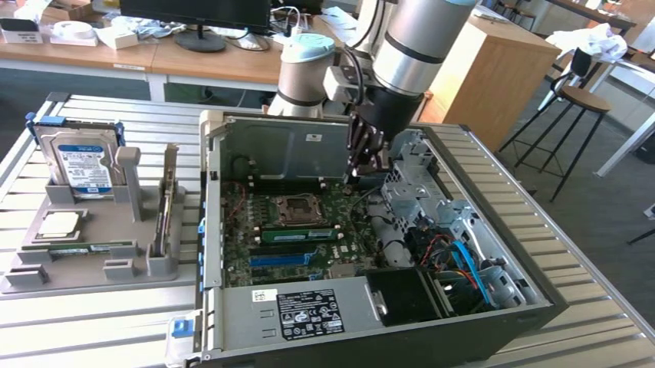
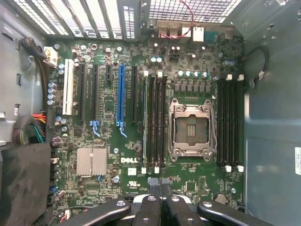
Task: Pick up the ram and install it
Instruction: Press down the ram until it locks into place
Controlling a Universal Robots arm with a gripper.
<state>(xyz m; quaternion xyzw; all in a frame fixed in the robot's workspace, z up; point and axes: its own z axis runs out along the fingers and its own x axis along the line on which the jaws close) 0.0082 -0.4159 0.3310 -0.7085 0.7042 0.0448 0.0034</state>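
Note:
The ram (image 1: pixel 297 232) is a long green stick with a white label. It stands on edge in a motherboard slot between the processor socket (image 1: pixel 294 207) and the blue slot (image 1: pixel 291 258). In the wrist view the ram (image 2: pixel 144 122) is a thin pale edge in the slot furthest from the socket (image 2: pixel 189 129). My gripper (image 1: pixel 366 162) hangs above the board at the far side of the open case, apart from the ram. Its black fingers (image 2: pixel 148 209) are pressed together, so the gripper (image 2: pixel 157 188) is shut with nothing in it.
The open computer case (image 1: pixel 532 299) lies on a slatted metal table. At the exterior view's left, a grey holder (image 1: pixel 92 264) carries a blue-labelled hard drive (image 1: pixel 84 165), a square silver chip (image 1: pixel 60 225) and a thin green strip (image 1: pixel 92 247). Cables and drive bays (image 1: pixel 450 245) fill the case's right side.

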